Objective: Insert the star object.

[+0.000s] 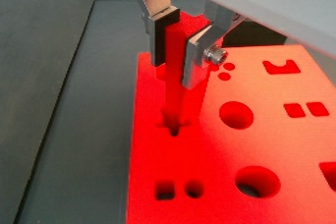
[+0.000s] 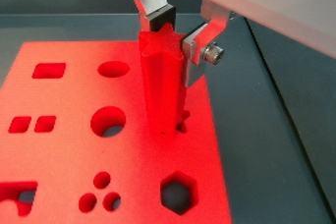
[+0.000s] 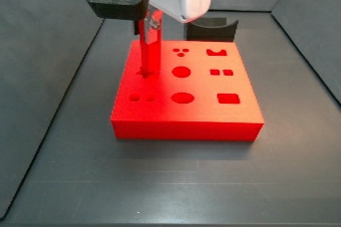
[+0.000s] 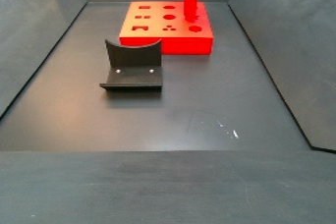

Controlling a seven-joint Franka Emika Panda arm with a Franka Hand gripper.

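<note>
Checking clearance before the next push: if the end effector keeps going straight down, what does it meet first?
Most likely the big flat red block with shaped holes. The end effector grips the slim bright red star peg upright, its tip already at a hole; depth inside is unclear.

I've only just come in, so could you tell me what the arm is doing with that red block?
The arm's hand is shut on the star object, a slim red peg held upright over the red block. In both wrist views the peg's lower end sits at a small hole in the block's top face; how deep it has gone cannot be told. The block's other shaped holes are empty. The dark grey curved piece lies apart on the floor, untouched.
</note>
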